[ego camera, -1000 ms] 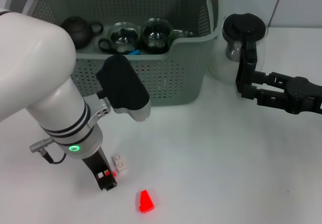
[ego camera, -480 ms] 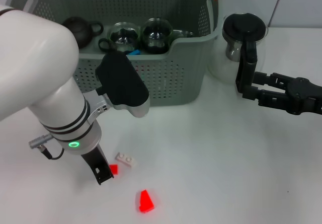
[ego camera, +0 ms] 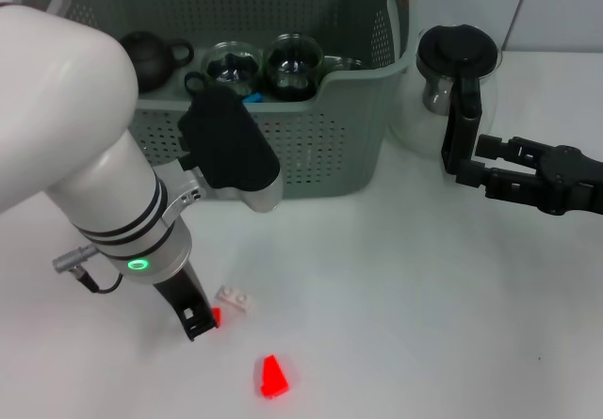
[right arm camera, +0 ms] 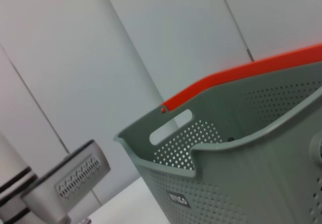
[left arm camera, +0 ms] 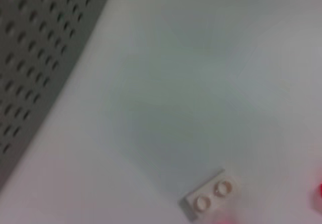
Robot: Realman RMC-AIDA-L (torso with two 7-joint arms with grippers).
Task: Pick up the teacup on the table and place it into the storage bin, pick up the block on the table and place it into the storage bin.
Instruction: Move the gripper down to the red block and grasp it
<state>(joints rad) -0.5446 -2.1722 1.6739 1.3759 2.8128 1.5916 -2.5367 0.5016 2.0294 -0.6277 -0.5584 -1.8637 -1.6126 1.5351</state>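
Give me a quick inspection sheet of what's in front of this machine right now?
Surface: white table, bare in the middle.
Job's things: grey storage bin holds glass teacups and a dark teapot; white block and red block lie on the table.
Clutter: glass jug with black lid beside the bin.
Claws: left claw low, next to the white block; right claw near the jug, holding nothing.
Cables: short black lead on the left arm.
Surroundings: pale wall panels.

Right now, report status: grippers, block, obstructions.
Left gripper low at table beside white block, grip unclear. Right gripper by glass jug, idle. Red piece lies nearby. Storage bin behind.
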